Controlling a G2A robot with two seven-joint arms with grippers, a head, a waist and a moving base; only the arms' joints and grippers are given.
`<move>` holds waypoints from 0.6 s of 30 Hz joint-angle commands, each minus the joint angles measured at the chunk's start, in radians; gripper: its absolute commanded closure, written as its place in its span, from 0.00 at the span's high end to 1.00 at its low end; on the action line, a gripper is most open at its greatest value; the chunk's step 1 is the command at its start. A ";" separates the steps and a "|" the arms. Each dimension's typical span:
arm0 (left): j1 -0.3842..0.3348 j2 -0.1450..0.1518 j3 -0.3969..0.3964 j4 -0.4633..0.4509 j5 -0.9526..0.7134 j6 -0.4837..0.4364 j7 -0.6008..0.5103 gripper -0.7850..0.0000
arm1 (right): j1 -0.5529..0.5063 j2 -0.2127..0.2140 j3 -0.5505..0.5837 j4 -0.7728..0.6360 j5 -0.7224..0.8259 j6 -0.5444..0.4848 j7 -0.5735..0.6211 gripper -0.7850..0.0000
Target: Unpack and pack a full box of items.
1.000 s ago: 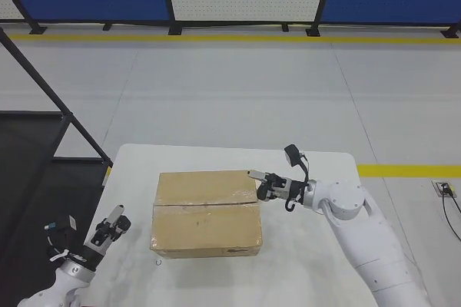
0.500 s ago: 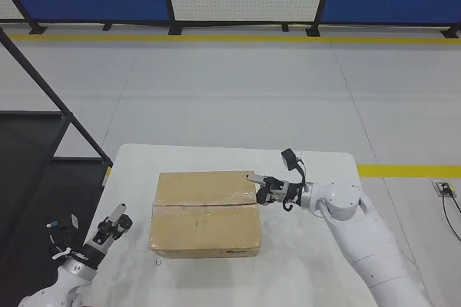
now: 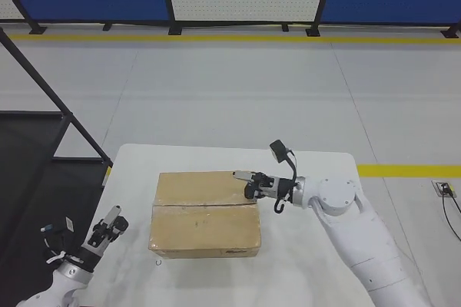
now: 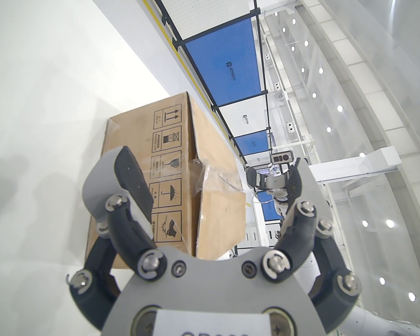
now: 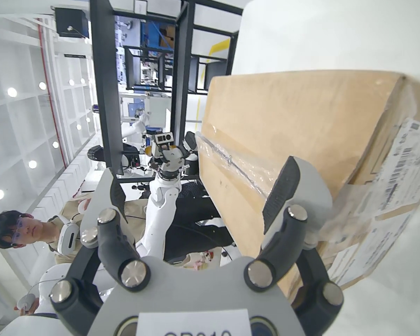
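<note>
Closed, taped box point(image 3: 206, 213) resting on table point(image 3: 315, 253); right gripper point(image 3: 241, 177) over box's top at right end, fingers spread, empty; left gripper point(image 3: 115, 218) apart from box's left side, fingers spread, empty

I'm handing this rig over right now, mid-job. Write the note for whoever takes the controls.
Left gripper: open, empty, over the near left corner of the table, apart from the box.
Right gripper: open, empty, at the box's right end by the taped seam.
Box: on the table, flaps shut, clear tape along the seam.
Done: nothing unpacked yet.
Left: open the flaps, unpack, repack.
</note>
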 commanded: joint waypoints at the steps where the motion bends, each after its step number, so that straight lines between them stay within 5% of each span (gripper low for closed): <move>1: 0.006 0.001 -0.007 0.004 -0.005 -0.004 0.002 1.00 | 0.028 -0.012 -0.035 0.048 0.013 0.007 0.003 1.00; 18: 0.024 0.005 -0.031 0.018 -0.034 -0.019 -0.013 1.00 | 0.230 -0.156 -0.284 0.332 0.118 -0.089 -0.030 1.00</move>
